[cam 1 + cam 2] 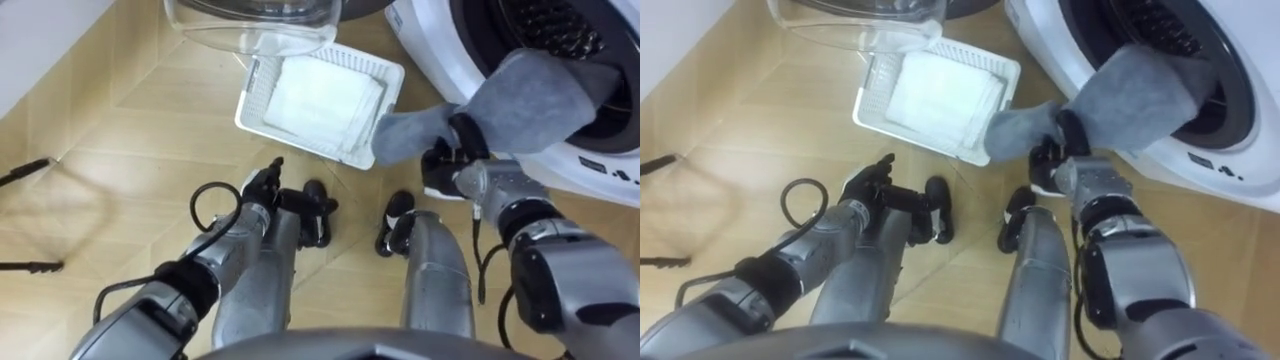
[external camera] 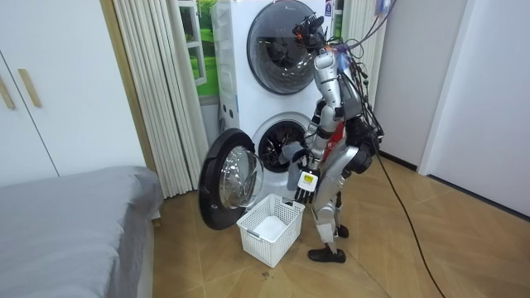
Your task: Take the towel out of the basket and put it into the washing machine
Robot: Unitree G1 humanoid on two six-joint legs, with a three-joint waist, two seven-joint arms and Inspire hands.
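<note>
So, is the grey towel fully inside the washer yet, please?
Partly: the grey towel hangs over the washer rim, its middle gripped by the right hand.

right hand (image 1: 447, 158) is gripping a grey cloth towel (image 1: 520, 95) draping out of a white front-loading washing machine (image 1: 435, 50), near a white slatted plastic basket (image 1: 252, 95).

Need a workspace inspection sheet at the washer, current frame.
surface: wooden floor.
job's things: grey towel hangs from the right hand into the open washing machine drum, not fully in.
clutter: white basket holding white cloth; dark rods on floor.
hands: right hand shut on towel; left hand relaxed beside leg.
cables: nothing seen beyond robot's own.
surroundings: open door, curtain, bed.
</note>
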